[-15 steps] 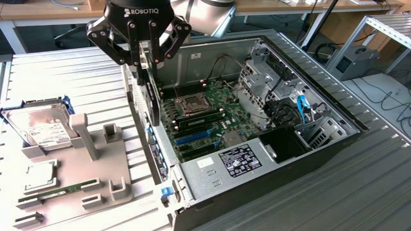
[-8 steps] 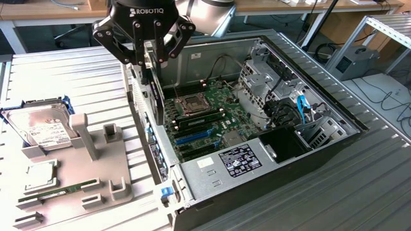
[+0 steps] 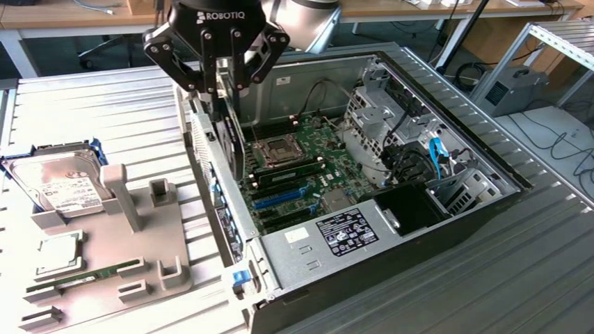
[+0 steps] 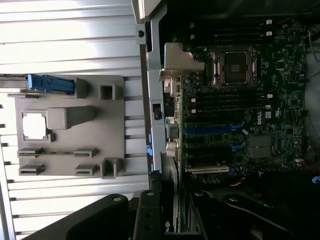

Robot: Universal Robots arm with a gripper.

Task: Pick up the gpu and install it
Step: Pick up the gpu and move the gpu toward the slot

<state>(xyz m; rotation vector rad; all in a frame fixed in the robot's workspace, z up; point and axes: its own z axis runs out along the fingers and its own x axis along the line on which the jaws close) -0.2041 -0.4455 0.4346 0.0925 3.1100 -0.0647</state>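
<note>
Item: gpu (image 3: 232,132), black card, hanging on edge with its long side roughly level, over the rear-wall side of the open computer case (image 3: 464,229), above the motherboard (image 3: 316,156) and not seated in any slot. Holder: gripper (image 3: 222,85), fingers pinching the card's upper edge from both flat faces. Step in hand, as I judge it from my console: bringing the card over an expansion slot. To do it well I would hold the card plumb, line its lower edge along one of the blue slots (image 3: 278,198), set the bracket end flush with the case's rear wall, and press straight down without twisting (a tilted card would likely catch the slot's lip). Surface: ribbed metal table (image 3: 111,104); beside the case, a grey fixture tray (image 3: 139,229) carrying a hard drive (image 3: 65,188), a processor chip (image 3: 58,254) and a green memory stick (image 3: 79,278). Room: wooden desks behind, loose cables, and an aluminium frame at the exterior view's right.
</note>
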